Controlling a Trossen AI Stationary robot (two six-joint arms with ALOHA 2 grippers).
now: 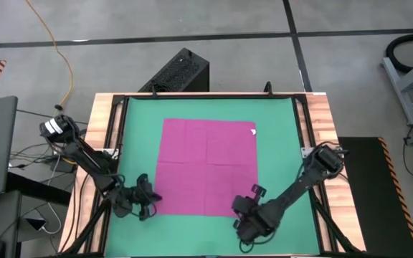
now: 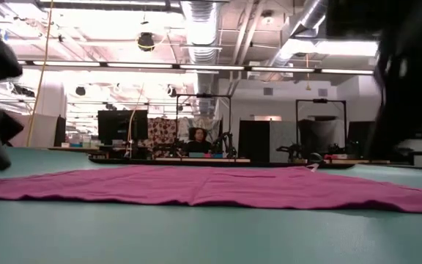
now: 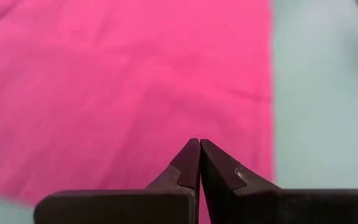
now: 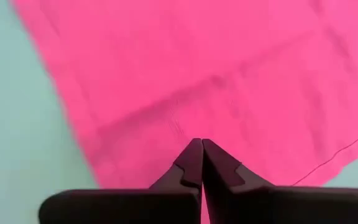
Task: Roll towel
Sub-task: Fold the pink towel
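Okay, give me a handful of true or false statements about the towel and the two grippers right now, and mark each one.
1. The towel lies spread flat on the green mat. True.
2. The towel is already rolled into a tube. False: it is fully unrolled, showing only fold creases.
3. The left gripper is at the towel's near left corner with its fingers shut. True.
4. The right gripper is parked at the far edge of the table. False: it is at the towel's near right corner.
5. The towel's white tag is at its far right corner. True.
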